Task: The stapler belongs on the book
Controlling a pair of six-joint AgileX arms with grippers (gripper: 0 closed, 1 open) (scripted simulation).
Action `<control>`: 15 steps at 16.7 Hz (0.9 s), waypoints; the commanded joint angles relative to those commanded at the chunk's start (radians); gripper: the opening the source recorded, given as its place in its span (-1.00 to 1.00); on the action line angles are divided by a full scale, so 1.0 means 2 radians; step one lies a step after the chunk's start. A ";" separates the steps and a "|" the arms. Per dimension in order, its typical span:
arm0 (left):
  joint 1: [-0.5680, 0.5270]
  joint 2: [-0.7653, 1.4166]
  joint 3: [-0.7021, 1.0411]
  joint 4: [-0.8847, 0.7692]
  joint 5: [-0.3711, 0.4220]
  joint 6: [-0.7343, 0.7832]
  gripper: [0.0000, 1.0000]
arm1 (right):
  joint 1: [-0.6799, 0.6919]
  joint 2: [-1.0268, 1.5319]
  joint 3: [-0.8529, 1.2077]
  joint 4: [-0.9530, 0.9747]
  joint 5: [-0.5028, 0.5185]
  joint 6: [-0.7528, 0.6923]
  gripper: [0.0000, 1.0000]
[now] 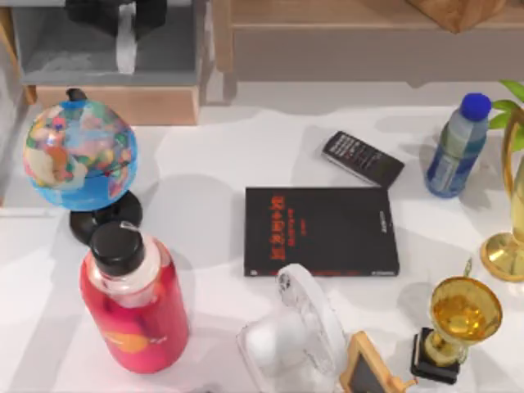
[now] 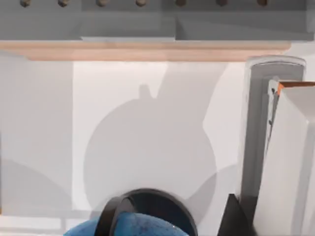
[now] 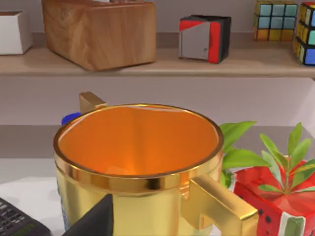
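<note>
The book (image 1: 321,231) lies flat in the middle of the table, black with red lettering down its left part, and nothing rests on its cover. The stapler is at the back left, by the left gripper. A clear-white domed plastic object (image 1: 295,336) stands just in front of the book's near left corner. A black keypad remote (image 1: 363,158) lies behind the book, angled.
A globe (image 1: 80,155) and a red bottle (image 1: 133,299) stand at the left. At the right are a water bottle (image 1: 457,147), a gold trophy (image 1: 460,323) and a gold stand (image 1: 508,254). A small framed chalkboard (image 1: 368,368) stands at the front edge. The trophy cup (image 3: 138,162) is close in the right wrist view.
</note>
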 joint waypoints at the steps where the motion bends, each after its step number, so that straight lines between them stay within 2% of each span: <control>1: -0.038 0.014 -0.006 0.004 0.005 -0.043 -1.00 | 0.000 0.000 0.000 0.000 0.000 0.000 1.00; 4: -0.138 0.062 -0.025 0.016 0.027 -0.151 -1.00 | 0.000 0.000 0.000 0.000 0.000 0.000 1.00; 7: -0.202 0.100 -0.039 0.027 0.049 -0.214 -1.00 | 0.000 0.000 0.000 0.000 0.000 0.000 1.00; 9: -0.218 0.110 -0.042 0.031 0.057 -0.230 -1.00 | 0.000 0.000 0.000 0.000 0.000 0.000 1.00; 15: -0.217 0.110 -0.043 0.031 0.057 -0.230 -1.00 | 0.000 0.000 0.000 0.000 0.000 0.000 1.00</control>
